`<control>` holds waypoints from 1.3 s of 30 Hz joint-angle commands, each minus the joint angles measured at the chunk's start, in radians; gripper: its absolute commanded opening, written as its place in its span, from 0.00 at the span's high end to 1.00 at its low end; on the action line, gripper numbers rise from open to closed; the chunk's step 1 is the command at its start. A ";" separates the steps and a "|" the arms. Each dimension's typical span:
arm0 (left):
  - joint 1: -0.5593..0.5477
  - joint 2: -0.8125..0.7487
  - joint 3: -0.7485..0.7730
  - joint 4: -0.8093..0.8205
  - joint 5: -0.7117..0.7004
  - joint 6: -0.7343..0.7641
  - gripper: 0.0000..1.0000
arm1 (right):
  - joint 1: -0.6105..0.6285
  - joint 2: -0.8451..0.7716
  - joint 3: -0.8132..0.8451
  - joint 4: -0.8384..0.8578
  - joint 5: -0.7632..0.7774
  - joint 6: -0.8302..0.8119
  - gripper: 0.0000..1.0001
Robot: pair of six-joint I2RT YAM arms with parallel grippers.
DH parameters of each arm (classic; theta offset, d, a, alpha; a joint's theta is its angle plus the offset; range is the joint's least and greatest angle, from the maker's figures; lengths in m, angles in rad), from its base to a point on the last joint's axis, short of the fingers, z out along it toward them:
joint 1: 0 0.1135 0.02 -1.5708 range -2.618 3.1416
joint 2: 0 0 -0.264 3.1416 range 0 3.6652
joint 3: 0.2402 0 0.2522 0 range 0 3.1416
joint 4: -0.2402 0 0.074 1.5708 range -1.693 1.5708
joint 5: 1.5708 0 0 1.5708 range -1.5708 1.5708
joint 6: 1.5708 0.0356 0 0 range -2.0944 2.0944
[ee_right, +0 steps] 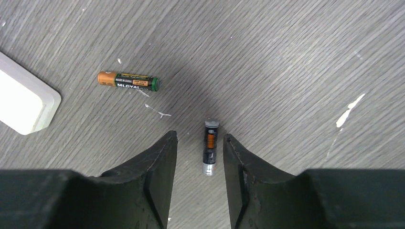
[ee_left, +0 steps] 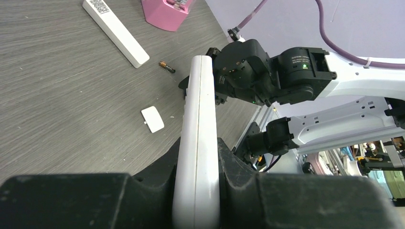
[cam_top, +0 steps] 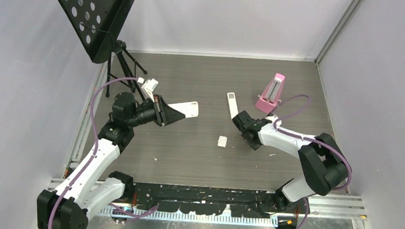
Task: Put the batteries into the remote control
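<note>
My left gripper (cam_top: 163, 112) is shut on the short white remote control (cam_top: 183, 109) and holds it above the table; in the left wrist view the remote (ee_left: 200, 95) stands edge-on between the jaws of the gripper (ee_left: 199, 155). My right gripper (ee_right: 200, 135) is open and low over the table, its fingers on either side of a dark battery (ee_right: 209, 147) lying flat. A second battery (ee_right: 128, 80), orange and black, lies to the left; it also shows in the left wrist view (ee_left: 167, 67). The other batteries are out of view. The right gripper (cam_top: 244, 129) sits right of centre.
A long slim white remote (cam_top: 232, 104) lies behind the right gripper; its end shows in the right wrist view (ee_right: 24, 102). A small white cover piece (cam_top: 222, 142) lies mid-table. A pink metronome (cam_top: 271, 92) stands at the back right, a black music stand (cam_top: 94, 10) at the back left.
</note>
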 commanded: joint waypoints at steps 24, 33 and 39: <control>-0.003 0.000 0.013 0.036 -0.002 0.012 1.00 | -0.197 0.117 0.176 0.176 -0.332 -0.957 0.38; -0.003 0.007 0.032 0.021 0.002 0.017 1.00 | -0.214 0.230 0.267 0.152 -0.315 -0.971 0.45; -0.003 0.008 0.030 0.020 0.003 0.015 1.00 | -0.256 0.228 0.237 0.153 -0.478 -0.964 0.70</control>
